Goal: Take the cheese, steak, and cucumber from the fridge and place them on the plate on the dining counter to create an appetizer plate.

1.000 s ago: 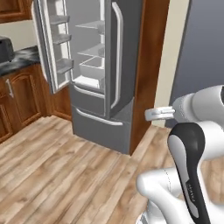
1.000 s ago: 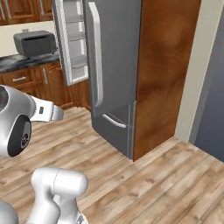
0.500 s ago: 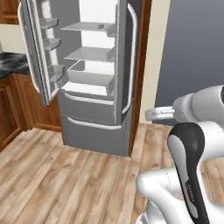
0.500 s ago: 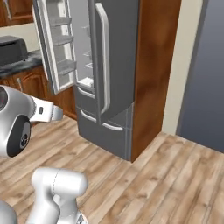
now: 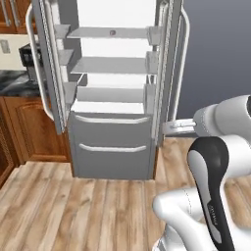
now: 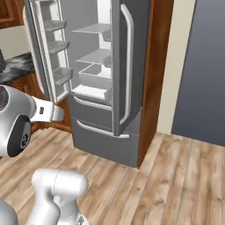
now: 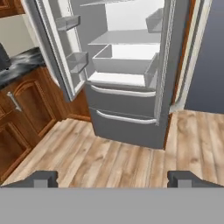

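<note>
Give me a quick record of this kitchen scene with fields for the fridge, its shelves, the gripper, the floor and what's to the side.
fridge: grey fridge, both doors open, two lower drawers shut
shelves: grey shelves, food too small to make out
gripper: gripper open, holding nothing, facing the fridge from a distance
floor: wood plank floor
side: wooden cabinet with dark countertop beside the fridge

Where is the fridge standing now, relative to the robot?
The fridge stands ahead of the robot, doors open, in the left base view centre, with wooden cabinets on its left.
</note>
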